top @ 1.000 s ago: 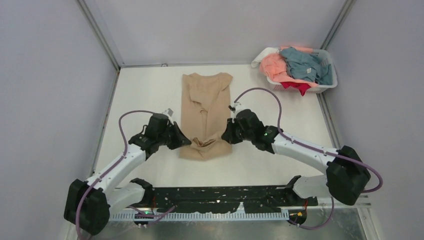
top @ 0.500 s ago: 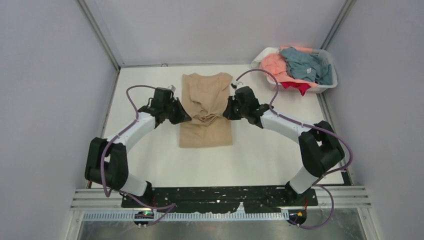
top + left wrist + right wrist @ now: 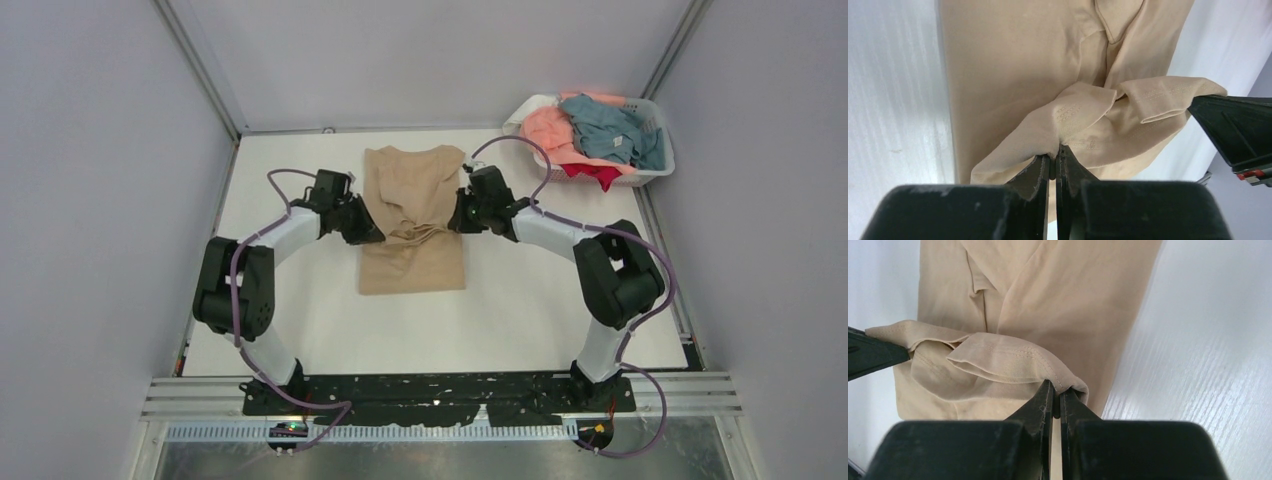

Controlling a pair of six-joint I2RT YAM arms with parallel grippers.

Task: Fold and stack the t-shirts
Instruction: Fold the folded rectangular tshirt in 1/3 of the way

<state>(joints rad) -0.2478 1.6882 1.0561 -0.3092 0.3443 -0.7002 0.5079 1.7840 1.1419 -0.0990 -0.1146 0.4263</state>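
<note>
From above, I am holding the tan-beige t-shirt (image 3: 412,272), which is lying lengthwise in the middle of the worktop (image 3: 300,310). My left fingers (image 3: 374,236) are pinching its 9 o'clock side and my right fingers (image 3: 456,222) its 3 o'clock side. A crumpled band of hem is sagging between them across the shirt's middle. At 2 o'clock, well apart, a white basket (image 3: 652,176) is holding a salmon-pink shirt (image 3: 548,132), a grey-blue shirt (image 3: 612,126) and a red shirt (image 3: 592,176).

In the left wrist view, my left fingers (image 3: 1050,162) are pressing tightly together on a stitched corner of the tan-beige t-shirt (image 3: 1013,60). The fold is hanging just above the flat cloth that is stretching away toward 12 o'clock. My right fingers (image 3: 1233,125) are showing at 3 o'clock, touching the other end of the lifted hem.

In the right wrist view, my right fingers (image 3: 1050,400) are clamping the opposite hem corner with no gap between them. The tan-beige t-shirt (image 3: 1073,285) is lying flat beyond, and my left fingers (image 3: 868,354) are meeting the hem at 9 o'clock.
</note>
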